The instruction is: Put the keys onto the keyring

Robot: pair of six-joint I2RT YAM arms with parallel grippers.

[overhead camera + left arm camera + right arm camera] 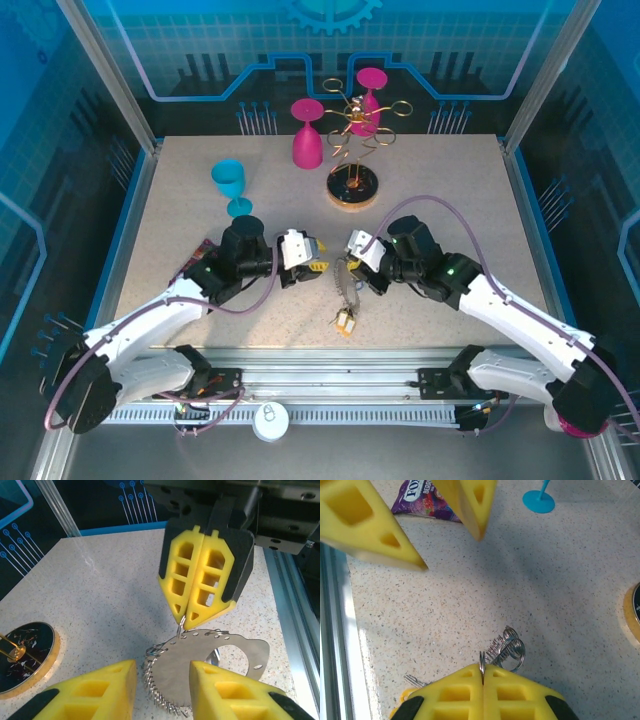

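The keyring (200, 667) is a flat silver plate with a row of small wire rings along its rim; from above it looks like a thin chain (345, 285). My right gripper (183, 616) is shut on one small ring (481, 662) at the plate's top edge and holds it off the table. Other rings bunch beside its fingertips (508, 647). The left gripper (162, 666) stands part open, its yellow fingers (100, 692) close to the plate. Keys (345, 322) with a yellow piece hang at the bottom, and a silver key (413, 681) shows below.
Two pink goblets (307, 140) (370, 95), a blue goblet (230, 185) and a gold wire rack on a round wooden base (352, 185) stand at the back. A purple snack packet (427, 502) lies by the left arm. The metal rail (330, 385) runs along the near edge.
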